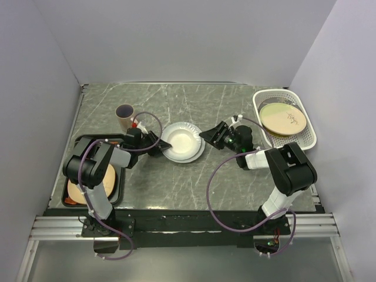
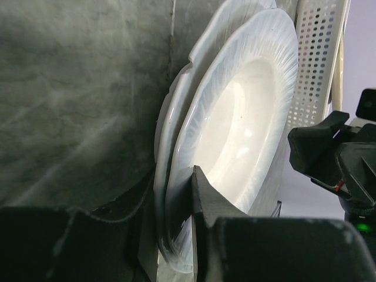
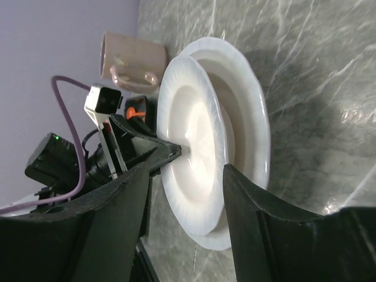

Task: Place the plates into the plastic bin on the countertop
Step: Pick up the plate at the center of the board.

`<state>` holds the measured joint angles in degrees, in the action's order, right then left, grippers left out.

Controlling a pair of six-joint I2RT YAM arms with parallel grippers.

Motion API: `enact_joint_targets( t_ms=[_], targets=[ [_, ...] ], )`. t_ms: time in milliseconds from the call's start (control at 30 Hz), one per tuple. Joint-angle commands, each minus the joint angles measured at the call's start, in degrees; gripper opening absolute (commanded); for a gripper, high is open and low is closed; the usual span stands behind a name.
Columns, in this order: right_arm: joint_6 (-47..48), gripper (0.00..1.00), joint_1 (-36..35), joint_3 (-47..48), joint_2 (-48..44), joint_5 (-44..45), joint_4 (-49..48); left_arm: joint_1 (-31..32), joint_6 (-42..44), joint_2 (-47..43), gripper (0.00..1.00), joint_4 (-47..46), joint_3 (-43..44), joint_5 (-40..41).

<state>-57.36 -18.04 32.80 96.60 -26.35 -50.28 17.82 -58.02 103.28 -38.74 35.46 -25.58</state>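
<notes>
— Where is the round white ribbed plate (image 1: 179,141)?
— In the middle of the dark grey-green veined stone countertop (image 1: 176,100), resting on a scalloped white plate (image 3: 249,94). The left gripper (image 1: 158,147) is clamped on its left rim, one finger (image 2: 205,197) over the lip.
— And the right gripper (image 1: 210,136)?
— Spread wide, holding nothing, just beside the pair's right edge.
— The white perforated plastic bin (image 1: 308,134)?
— Far right corner (well apart from both plates), with a round beige plate with branch motifs (image 1: 282,119) inside. A beige ceramic mug (image 1: 124,114) stands behind the left gripper.
</notes>
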Motion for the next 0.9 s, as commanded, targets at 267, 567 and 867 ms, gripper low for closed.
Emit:
enact_joint_targets(
  t_ms=[267,567,867],
  targets=[
    [0.3,0.59,-2.3,0.8,1.3,1.2,-0.7,2.1,5.6,1.2,0.01,4.1,-2.8,0.9],
    [1.6,0.59,-2.5,-0.7,0.0,4.3,2.3,2.1,6.9,0.3,0.01,6.6,-1.9,1.0],
    [2.5,0.59,-2.6,-1.5,-1.5,6.6,5.3,2.2,6.7,1.0,0.01,5.9,-1.6,-0.1]
  ],
)
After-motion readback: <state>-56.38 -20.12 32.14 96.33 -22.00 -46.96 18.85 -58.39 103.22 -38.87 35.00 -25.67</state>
